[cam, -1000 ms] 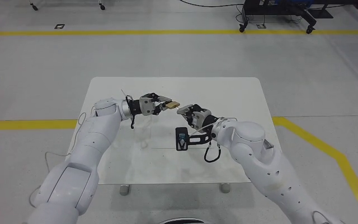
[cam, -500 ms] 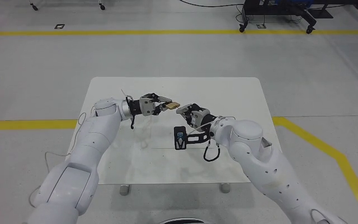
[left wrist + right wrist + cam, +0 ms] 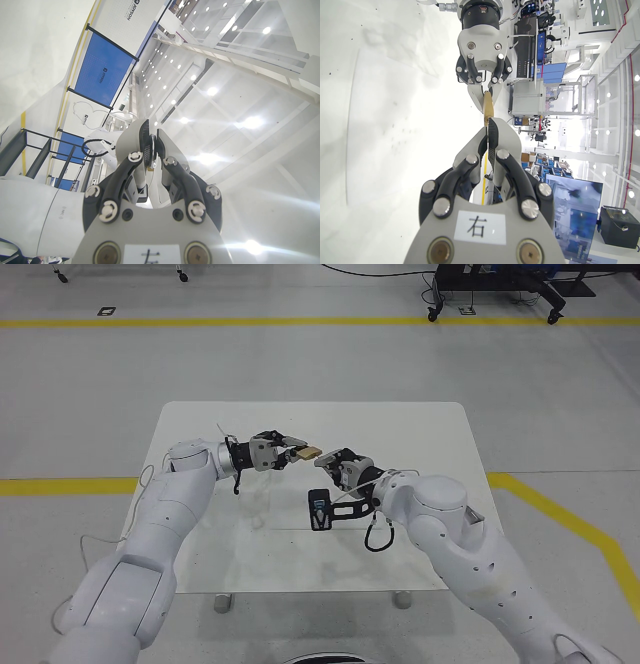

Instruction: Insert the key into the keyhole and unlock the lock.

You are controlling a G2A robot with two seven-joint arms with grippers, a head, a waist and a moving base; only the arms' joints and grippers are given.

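Over the middle of the white table (image 3: pixel 420 434), a small brass lock (image 3: pixel 310 451) is held in the air by my left gripper (image 3: pixel 297 451), which is shut on it. From the other side, my right gripper (image 3: pixel 326 460) meets the lock's free end. In the right wrist view, the right gripper (image 3: pixel 488 127) is shut with its tips against the brass lock (image 3: pixel 488 106). Past it is the left gripper (image 3: pixel 487 94). The key is hidden between the right fingers. The left wrist view has the left gripper (image 3: pixel 153 146) clamped on a thin metal part.
The tabletop under both arms carries only faint marks. A yellow floor line (image 3: pixel 560 514) runs past the table on both sides. Carts and equipment stand far off at the back of the room.
My right wrist has turned and shifted slightly toward the lock, with its black wrist module swinging a little to the left. The left arm and the lock have stayed still.
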